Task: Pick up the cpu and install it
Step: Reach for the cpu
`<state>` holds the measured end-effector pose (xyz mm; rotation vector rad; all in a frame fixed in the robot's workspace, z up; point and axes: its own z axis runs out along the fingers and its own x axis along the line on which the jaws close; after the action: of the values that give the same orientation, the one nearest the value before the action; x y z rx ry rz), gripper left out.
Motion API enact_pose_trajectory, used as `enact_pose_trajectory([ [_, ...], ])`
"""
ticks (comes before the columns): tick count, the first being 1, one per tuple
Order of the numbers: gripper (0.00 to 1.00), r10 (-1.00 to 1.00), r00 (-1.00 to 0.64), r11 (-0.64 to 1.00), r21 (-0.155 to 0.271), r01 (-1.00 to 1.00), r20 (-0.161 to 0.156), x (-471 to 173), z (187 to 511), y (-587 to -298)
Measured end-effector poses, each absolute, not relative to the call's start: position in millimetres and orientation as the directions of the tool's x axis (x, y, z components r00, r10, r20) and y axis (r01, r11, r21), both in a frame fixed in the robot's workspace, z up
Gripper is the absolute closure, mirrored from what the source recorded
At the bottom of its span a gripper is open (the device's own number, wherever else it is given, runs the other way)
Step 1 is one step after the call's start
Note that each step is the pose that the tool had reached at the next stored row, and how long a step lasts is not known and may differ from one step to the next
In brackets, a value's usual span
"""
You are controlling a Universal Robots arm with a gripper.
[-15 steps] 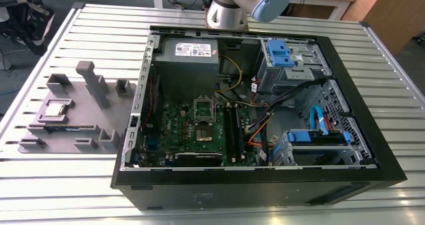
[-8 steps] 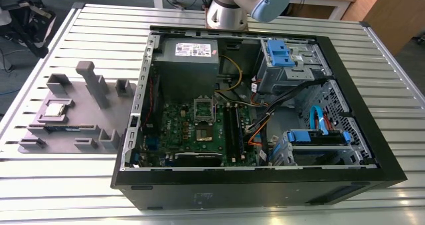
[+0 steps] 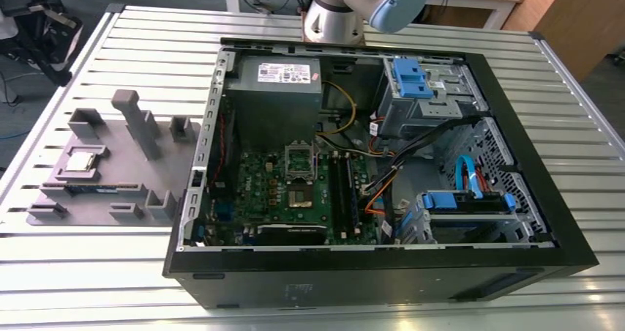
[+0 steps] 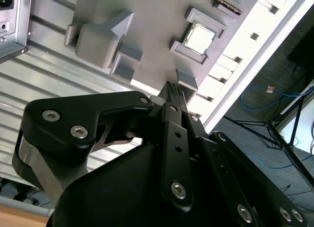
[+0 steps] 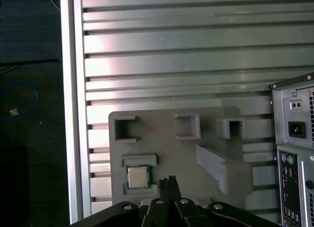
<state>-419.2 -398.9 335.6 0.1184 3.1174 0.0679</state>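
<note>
Covering nearly the whole exterior view, a slatted metal table (image 3: 137,31) carries everything. On it lies a black computer case (image 3: 547,199), opened on its side, with a grey power-supply box (image 3: 278,78) and a green motherboard (image 3: 263,181) inside. The socket (image 3: 301,195) on the motherboard shows as a dark square, and its metal frame stands just beside it. The robot arm (image 3: 356,9) enters at the far edge of the table, behind the case.

At the exterior view's left, beside the case, rests a grey tray (image 3: 117,177) with raised blocks and pockets. A long thin memory stick (image 3: 88,188) lies in it.

The gripper (image 5: 169,179) hovers above this tray in both wrist views, also seen from its side (image 4: 174,87). Its two black fingers (image 5: 165,187) are pressed together and nothing is between them.

The cpu (image 3: 80,161) sits flat in a square pocket of the tray, silvery top upward, near the tray's outer edge. In both wrist views the cpu (image 5: 138,177) (image 4: 199,39) is near the fingertips but apart from them, not touched.
</note>
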Motion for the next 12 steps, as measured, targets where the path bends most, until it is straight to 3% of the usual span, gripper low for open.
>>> enact_pose_trajectory([
  [12, 0.89, 0.076, -0.997, 0.996, 0.044, 0.075, -0.019, -419.2, 326.1, -398.9],
])
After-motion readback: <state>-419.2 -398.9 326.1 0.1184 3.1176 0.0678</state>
